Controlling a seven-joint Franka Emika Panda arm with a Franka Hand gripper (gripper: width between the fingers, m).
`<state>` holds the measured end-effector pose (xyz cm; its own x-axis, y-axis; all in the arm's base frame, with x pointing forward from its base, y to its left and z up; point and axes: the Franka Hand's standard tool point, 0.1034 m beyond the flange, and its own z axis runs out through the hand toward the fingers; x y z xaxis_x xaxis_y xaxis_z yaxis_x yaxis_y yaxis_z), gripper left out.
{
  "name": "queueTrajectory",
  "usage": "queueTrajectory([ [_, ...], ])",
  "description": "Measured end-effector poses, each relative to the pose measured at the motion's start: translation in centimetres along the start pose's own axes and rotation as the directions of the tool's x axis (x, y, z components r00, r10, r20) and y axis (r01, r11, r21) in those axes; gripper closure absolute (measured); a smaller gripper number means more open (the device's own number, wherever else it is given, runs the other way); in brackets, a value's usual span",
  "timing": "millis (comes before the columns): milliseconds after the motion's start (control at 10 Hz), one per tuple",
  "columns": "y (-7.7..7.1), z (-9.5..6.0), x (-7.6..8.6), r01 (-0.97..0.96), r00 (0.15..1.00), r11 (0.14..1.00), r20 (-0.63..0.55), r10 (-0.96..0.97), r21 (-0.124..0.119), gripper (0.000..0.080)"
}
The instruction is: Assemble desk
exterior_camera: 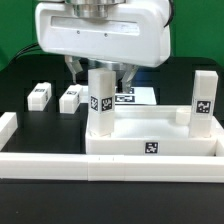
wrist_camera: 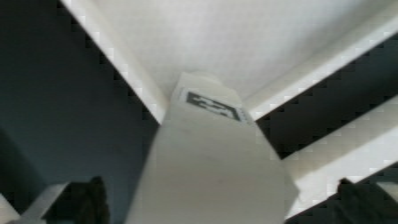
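The white tray-like tabletop (exterior_camera: 150, 148) lies at the middle right, a tag on its front rim. One white square leg (exterior_camera: 101, 105) stands upright at its near left corner. A second leg (exterior_camera: 203, 100) stands at its right end. Two more legs (exterior_camera: 40, 95) (exterior_camera: 71, 98) lie on the black table to the exterior view's left. My gripper (exterior_camera: 102, 78) hangs over the left leg's top, open, with a finger on each side. In the wrist view this leg (wrist_camera: 214, 150) runs between the fingers (wrist_camera: 80, 205) with gaps on both sides, the tabletop (wrist_camera: 267, 40) beyond it.
A long white border rail (exterior_camera: 110, 168) runs along the front, with another rail (exterior_camera: 8, 125) at the exterior view's left. The marker board (exterior_camera: 135, 97) lies behind the tabletop.
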<state>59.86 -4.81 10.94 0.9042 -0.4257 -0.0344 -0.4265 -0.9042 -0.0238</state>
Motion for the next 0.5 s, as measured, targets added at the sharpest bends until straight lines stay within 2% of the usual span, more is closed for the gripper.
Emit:
queueTrajectory([
  [400,0.14,0.12,0.02,0.269,0.963,0.963,0.001,-0.269,-0.003,0.0151],
  [500,0.14,0.15,0.0,0.368,0.93,0.93,0.001,-0.368,-0.004,0.0151],
])
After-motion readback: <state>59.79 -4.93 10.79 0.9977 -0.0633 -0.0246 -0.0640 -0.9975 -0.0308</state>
